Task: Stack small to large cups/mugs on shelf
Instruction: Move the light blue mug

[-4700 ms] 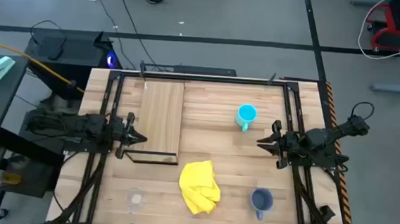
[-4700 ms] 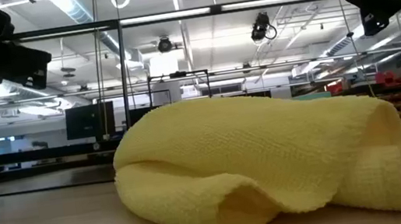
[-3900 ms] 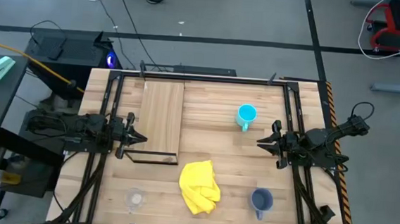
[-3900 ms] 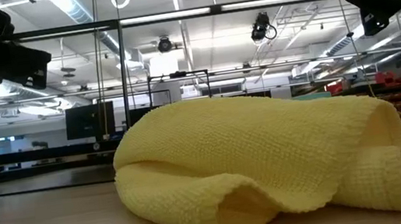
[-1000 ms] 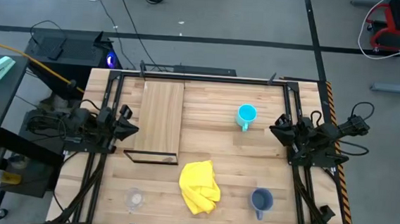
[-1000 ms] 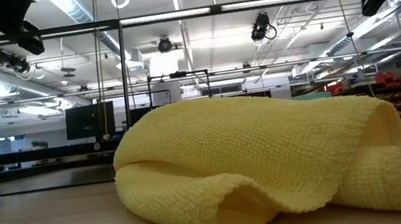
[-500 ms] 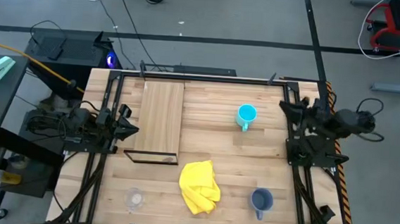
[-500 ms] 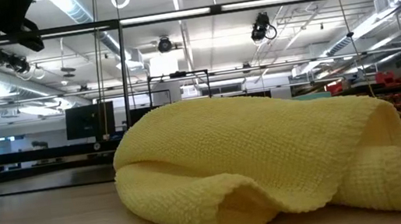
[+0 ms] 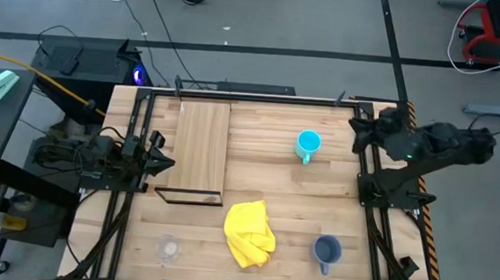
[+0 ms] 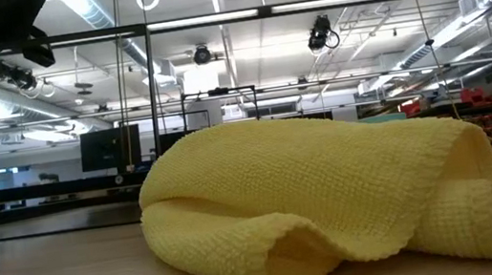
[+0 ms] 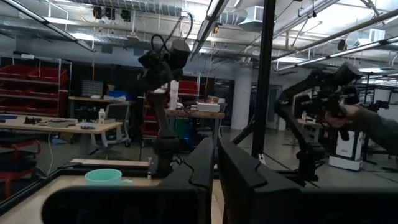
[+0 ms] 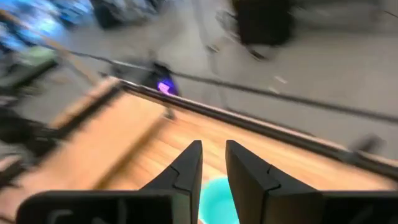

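Starting out: nothing stacked yet. My left pincer (image 9: 162, 161), nearly shut and empty, waits left of the bare shelf (image 9: 200, 145). Clear cup (image 9: 168, 249) near-left, cyan mug (image 9: 308, 144) far-right, grey-blue mug (image 9: 326, 249) near-right. My right pincer (image 9: 358, 125), narrow and empty, points at the cyan mug from its right.

Count on worktop (image 9: 265, 172): 3 cups/mugs total. 1x cyan mug (image 9: 308, 145), 1x grey-blue mug (image 9: 327, 250), 1x small clear cup (image 9: 168, 248). 1x yellow cloth (image 9: 250, 233). 1x light-wood shelf board (image 9: 201, 147) w/ black frame. 2 arms, 1 per side, so 2 grippers: left gripper (image 9: 162, 161), right gripper (image 9: 358, 127).
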### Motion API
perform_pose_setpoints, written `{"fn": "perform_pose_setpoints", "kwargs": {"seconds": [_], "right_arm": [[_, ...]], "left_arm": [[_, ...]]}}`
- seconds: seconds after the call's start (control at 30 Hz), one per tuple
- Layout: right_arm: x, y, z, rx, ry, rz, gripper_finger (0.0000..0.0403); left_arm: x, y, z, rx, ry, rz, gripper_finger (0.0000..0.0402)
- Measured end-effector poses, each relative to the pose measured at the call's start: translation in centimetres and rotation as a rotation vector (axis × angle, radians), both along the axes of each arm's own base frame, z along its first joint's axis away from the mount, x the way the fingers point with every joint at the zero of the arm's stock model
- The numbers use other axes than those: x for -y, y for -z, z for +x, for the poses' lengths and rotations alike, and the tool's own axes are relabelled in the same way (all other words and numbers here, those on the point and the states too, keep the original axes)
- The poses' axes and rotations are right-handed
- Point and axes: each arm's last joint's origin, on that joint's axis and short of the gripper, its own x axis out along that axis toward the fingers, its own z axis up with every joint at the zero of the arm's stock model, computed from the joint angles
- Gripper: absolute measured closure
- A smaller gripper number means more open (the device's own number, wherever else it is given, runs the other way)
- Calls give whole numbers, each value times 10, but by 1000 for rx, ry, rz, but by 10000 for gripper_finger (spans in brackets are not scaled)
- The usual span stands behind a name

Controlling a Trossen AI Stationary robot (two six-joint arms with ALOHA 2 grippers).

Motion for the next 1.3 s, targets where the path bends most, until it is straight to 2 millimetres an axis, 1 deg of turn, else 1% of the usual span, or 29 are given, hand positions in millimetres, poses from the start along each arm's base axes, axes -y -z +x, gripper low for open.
{"fn": "perform_pose_setpoints", "kwargs": {"seconds": [0.13,0.2,0.27,0.4,0.53,0.67,0.77,0.9,1.03,1.3], "right_arm": [[11,-10,12,-156,125,124,308],[19,-10,20,-217,170,197,305],[28,-6,29,-278,186,273,303],[55,7,48,-412,193,423,303],[87,23,74,-480,169,493,303],[113,44,100,-541,122,552,304],[128,64,114,-641,105,595,304],[138,86,129,-724,57,645,304],[143,102,139,-784,30,680,304],[150,121,150,-846,15,703,304]], "left_arm": [[0,0,0,0,-9,-3,367],[0,0,0,0,-16,-6,364],[-1,0,0,0,-21,-7,362],[-1,0,0,1,-30,-7,363],[-1,0,0,1,-33,-7,369],[-1,0,0,1,-35,-6,372],[-1,0,0,0,-35,-6,368],[-1,1,0,-14,-34,-7,362],[-1,3,1,-30,-34,-6,363],[-1,5,2,-59,-28,-21,365]]}}
